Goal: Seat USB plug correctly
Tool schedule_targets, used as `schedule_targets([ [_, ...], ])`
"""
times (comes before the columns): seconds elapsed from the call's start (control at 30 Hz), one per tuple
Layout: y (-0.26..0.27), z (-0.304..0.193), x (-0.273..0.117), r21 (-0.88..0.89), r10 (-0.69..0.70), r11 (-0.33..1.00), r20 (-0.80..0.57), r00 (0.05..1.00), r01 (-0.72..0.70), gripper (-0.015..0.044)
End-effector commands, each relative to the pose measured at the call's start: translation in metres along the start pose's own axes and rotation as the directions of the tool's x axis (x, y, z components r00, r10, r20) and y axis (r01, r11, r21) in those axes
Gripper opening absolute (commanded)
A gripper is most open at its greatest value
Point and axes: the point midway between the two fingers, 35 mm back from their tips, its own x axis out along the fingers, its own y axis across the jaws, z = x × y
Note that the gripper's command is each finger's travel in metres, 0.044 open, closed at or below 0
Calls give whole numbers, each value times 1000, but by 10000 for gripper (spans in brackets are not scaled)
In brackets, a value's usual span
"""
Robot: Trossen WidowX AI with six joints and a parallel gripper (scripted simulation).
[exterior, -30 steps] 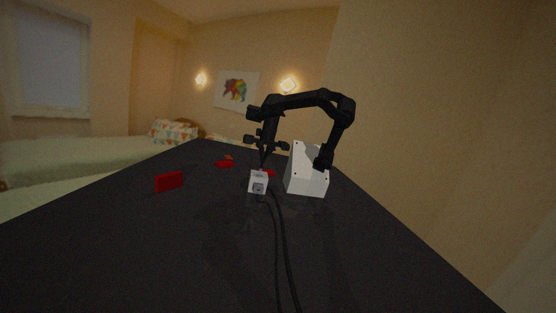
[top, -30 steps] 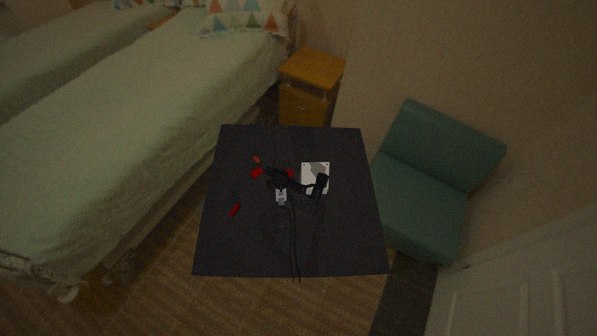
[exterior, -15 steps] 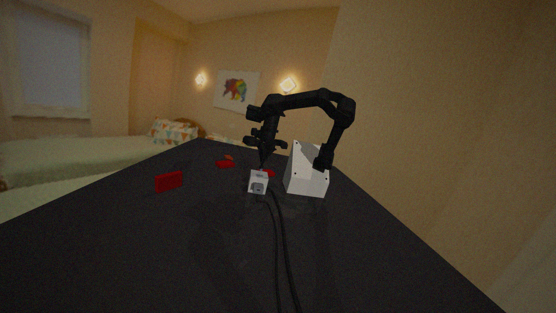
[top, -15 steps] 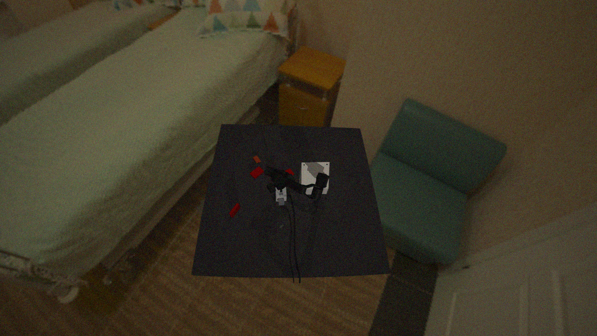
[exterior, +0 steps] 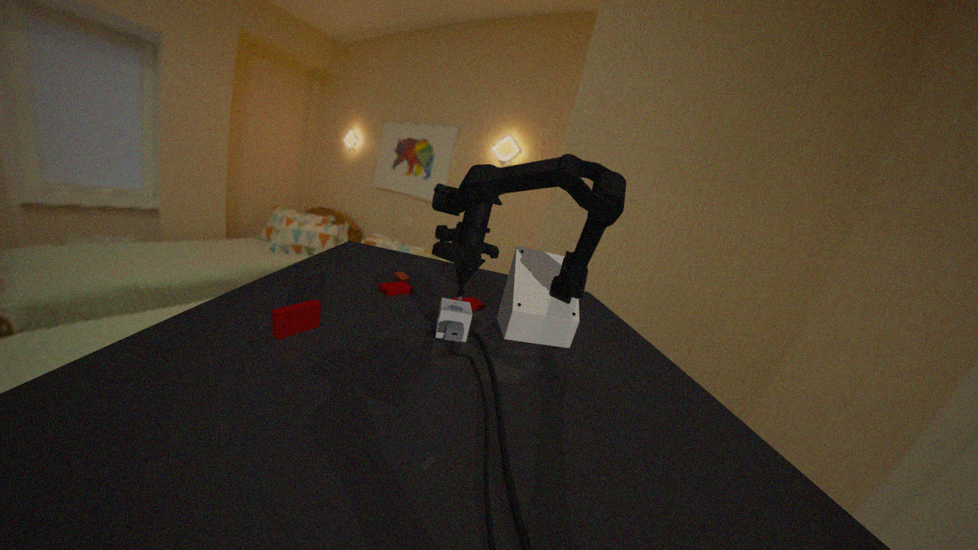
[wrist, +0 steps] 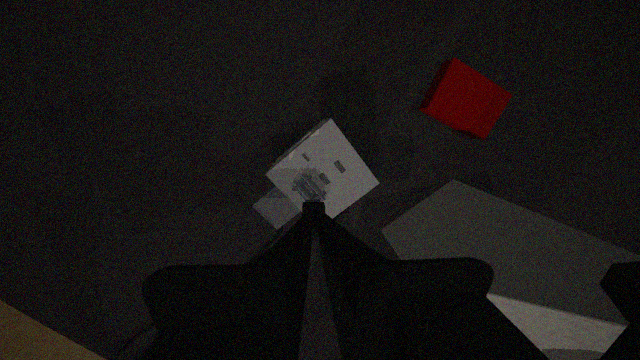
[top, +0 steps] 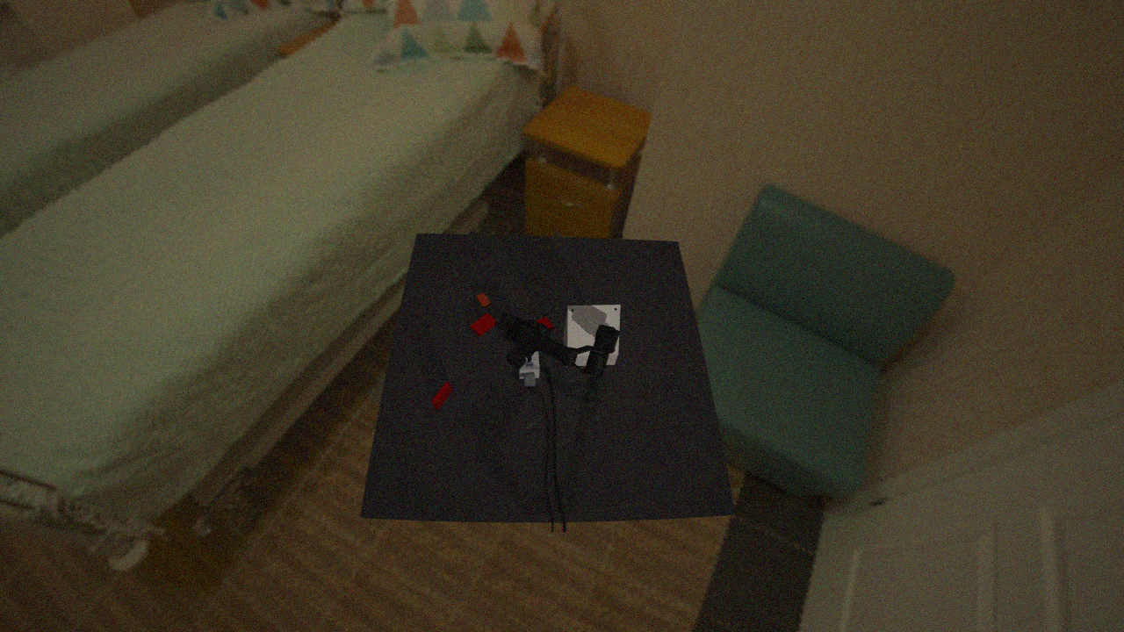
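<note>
The white power cube point(top: 536, 370) point(exterior: 442, 325) point(wrist: 352, 185) stands near the table's middle, with small slots in its top and a grey block point(top: 529, 380) point(exterior: 453, 331) point(wrist: 276, 208) on one side. My gripper point(top: 528, 359) point(exterior: 460, 289) point(wrist: 314, 220) points down over the cube's top and is shut on the USB plug point(exterior: 459, 298), a tiny light-grey piece mostly hidden by the fingertips. In the wrist view the cube sits turned diagonally to the fingers. A grey striped shape lies on its top just beyond the fingertips. Plug depth and facing cannot be told.
A big white box point(top: 578, 342) point(exterior: 536, 322) point(wrist: 430, 220) stands right of the cube, beside the arm base. Red blocks point(top: 442, 395) point(exterior: 296, 319) point(wrist: 467, 100) and an orange piece point(top: 483, 299) point(exterior: 401, 276) lie around. Two black cables point(top: 553, 448) run over the table's front edge.
</note>
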Motion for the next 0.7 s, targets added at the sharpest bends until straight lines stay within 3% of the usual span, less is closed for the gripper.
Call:
schedule_targets([
  [0.0,0,0,0,-94,-1,996,-1,1000,1,0],
  [0.67,0,0,0,-579,-1,815,-1,1000,0,0],
])
